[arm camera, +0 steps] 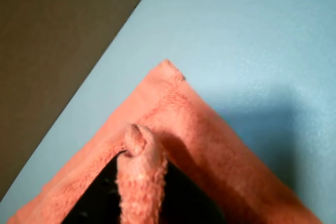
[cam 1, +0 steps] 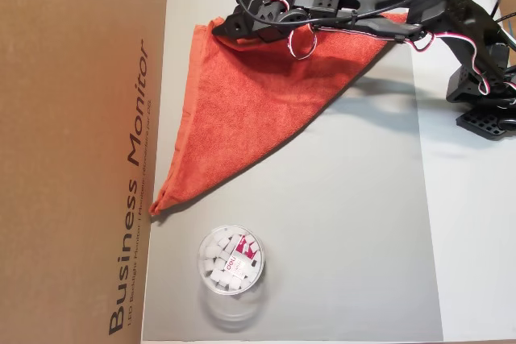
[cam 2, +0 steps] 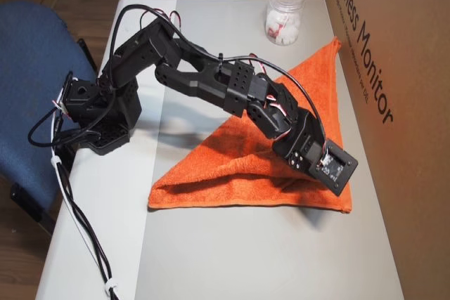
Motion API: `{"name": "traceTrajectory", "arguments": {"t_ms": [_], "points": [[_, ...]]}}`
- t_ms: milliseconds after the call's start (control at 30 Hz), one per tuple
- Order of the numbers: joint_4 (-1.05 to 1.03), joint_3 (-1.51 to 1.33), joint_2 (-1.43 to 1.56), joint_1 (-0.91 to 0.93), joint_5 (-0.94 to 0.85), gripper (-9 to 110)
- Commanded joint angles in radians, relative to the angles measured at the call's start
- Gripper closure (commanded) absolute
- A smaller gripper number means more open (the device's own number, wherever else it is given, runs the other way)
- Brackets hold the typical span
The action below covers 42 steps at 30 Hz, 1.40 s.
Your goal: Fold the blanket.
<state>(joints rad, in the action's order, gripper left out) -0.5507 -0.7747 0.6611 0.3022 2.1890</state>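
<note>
Beside the blanket [cam 1: 258,98], cardboard box [cam 1: 76,151].

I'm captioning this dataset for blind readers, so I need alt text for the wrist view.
Close up, a corner of the orange-red blanket lies on a pale blue-grey surface, with a pinched-up ridge of its cloth rising from the bottom edge over the dark gripper. A brown cardboard panel fills the upper left.

Brown cardboard box [cam 1: 81,151]: "Business Monitor" is printed in dark letters; the smaller line beneath cannot be read.
Clear round plastic tub [cam 1: 230,259]: a red-and-white label is seen, unreadable.
</note>
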Motion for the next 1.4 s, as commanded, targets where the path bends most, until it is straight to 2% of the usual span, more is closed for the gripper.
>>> {"name": "traceTrajectory", "arguments": {"t_ms": [0,300,467,633,1100,1367], "points": [[0.057,0.049,-0.002,0.018,0.018,102],[0.097,0.035,-0.012,0.057,0.029,100],[0.095,0.035,0.000,0.064,0.023,88],[0.087,0.043,0.006,0.066,0.012,84],[0.094,-0.092,0.189,0.098,-0.423,84],[0.095,-0.163,0.285,0.103,-0.560,84]]}}
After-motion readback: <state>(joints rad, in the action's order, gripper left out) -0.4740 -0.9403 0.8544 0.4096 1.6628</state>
